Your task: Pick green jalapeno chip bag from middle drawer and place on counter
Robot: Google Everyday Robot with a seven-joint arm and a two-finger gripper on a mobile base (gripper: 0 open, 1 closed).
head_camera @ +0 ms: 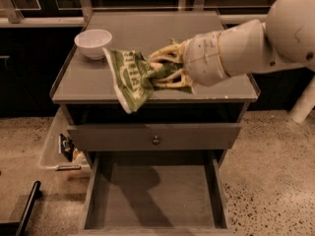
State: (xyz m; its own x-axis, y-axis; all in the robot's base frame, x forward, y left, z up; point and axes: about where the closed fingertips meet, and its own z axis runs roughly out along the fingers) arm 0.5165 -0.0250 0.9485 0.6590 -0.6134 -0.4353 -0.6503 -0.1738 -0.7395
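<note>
Green jalapeno chip bag [129, 80], in tool [158, 73] over counter [86, 80], hides rim.

The pincer [156, 73] is holding the bag [128, 78] over the desk's [147, 33] front, right of the bowl [93, 43]; the drawer [152, 195] is lying open below.

White bowl [92, 43] stands upright at back-left, w/ the gripper [158, 73] near it on the right, a bit lower in view. Below both is a closed grey drawer front [123, 137] w/ a small round knob [156, 140] at ctr. On the speckled floor [266, 181], left of that front, sit a clear plastic bin [49, 154] w/ misc items inside and a black bar [27, 208] by the bottom-left corner.
</note>
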